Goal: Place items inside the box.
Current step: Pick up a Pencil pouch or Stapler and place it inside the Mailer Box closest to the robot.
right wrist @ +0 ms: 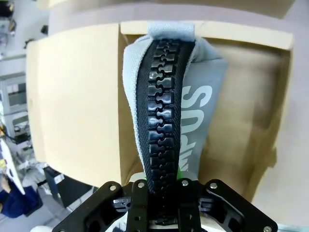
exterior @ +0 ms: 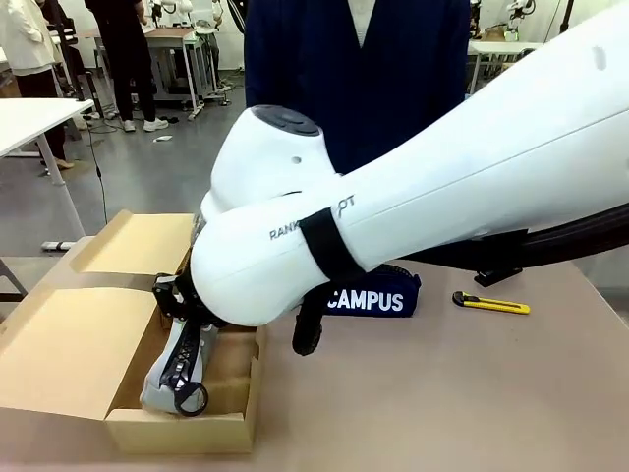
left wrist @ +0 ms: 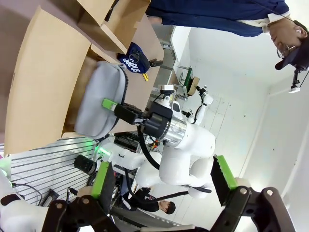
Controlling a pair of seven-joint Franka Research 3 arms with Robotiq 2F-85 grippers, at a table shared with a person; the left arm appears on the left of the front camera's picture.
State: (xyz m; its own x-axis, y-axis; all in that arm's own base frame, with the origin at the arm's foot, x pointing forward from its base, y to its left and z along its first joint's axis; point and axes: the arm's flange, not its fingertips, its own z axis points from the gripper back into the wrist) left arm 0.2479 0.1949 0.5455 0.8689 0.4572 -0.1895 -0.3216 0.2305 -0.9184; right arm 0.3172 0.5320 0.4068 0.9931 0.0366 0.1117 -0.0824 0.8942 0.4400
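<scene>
Because it is pinched along its black zipper edge, the pale grey zip pouch (exterior: 157, 383) hangs end-down with its lower end inside the cardboard box (exterior: 177, 430), probably so it slips in narrow. The right gripper (right wrist: 161, 191) is clamped on it, and the left gripper (left wrist: 161, 179) hovers with its fingers apart. The navy CAMPUS pouch (exterior: 369, 298) lies on the table beyond, not yet packed.

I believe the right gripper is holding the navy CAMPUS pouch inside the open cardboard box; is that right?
Not quite: the right wrist view shows the right gripper holding the pale grey pouch inside the open cardboard box. The navy CAMPUS pouch lies on the table.
</scene>
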